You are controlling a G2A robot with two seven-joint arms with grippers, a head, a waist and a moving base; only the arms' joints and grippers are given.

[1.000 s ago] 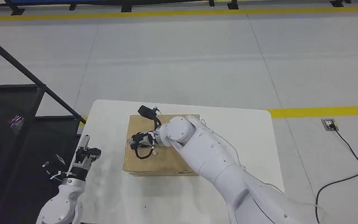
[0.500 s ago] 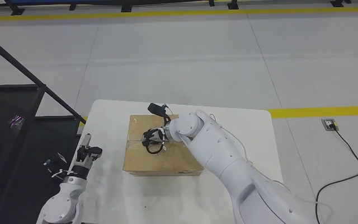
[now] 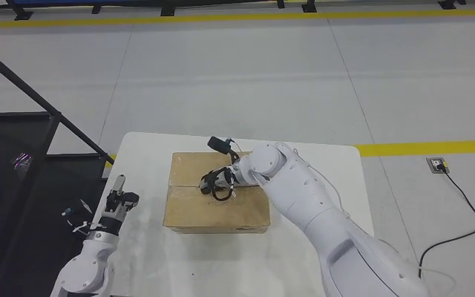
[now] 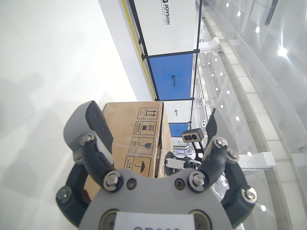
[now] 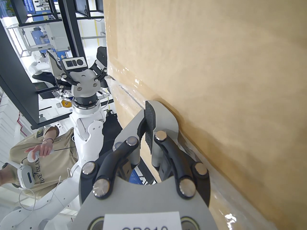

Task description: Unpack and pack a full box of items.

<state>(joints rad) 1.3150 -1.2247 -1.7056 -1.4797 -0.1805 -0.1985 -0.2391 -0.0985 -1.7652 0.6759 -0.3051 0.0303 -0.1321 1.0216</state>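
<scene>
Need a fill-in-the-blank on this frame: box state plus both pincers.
1. The cardboard box sits on the white table with its top flaps ____.
2. The right pincer is ____, at the taped seam on the box's top.
3. The left pincer is ____, holding nothing, beside the box.
Missing words: closed; shut; open.

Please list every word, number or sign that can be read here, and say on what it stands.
Cardboard box, side: four handling pictograms, among them two upward arrows, a glass and an umbrella; captions too small to read.
Label on left gripper: cut off, unreadable.
Label on right gripper: cut off, unreadable.
Wall panels: a brand mark, not quoted.
</scene>
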